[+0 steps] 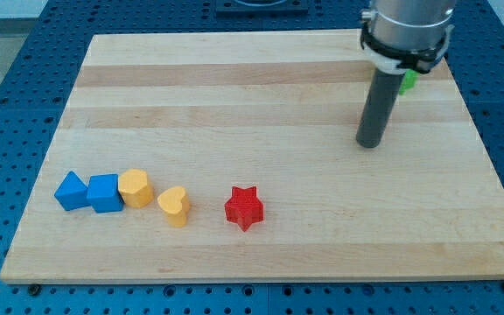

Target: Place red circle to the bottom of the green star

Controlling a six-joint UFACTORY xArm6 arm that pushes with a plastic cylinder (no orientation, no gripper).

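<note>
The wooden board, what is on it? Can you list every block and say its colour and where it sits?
Blue blocks: 2, blue, side by side at the view's lower left.
Yellow rounded block: 1, yellow, right of the blue pair.
Yellow heart block: 1, yellow, right of that one, lower down.
Red star block: 1, red, lower middle, alone.
Green block: only a sliver shows, green, view's upper right, behind the rod.
Red circle: not visible.
Wooden board: 1, pale wood, on a blue pegboard table.
My tip: 1, dark rod end, below the green sliver.
</note>
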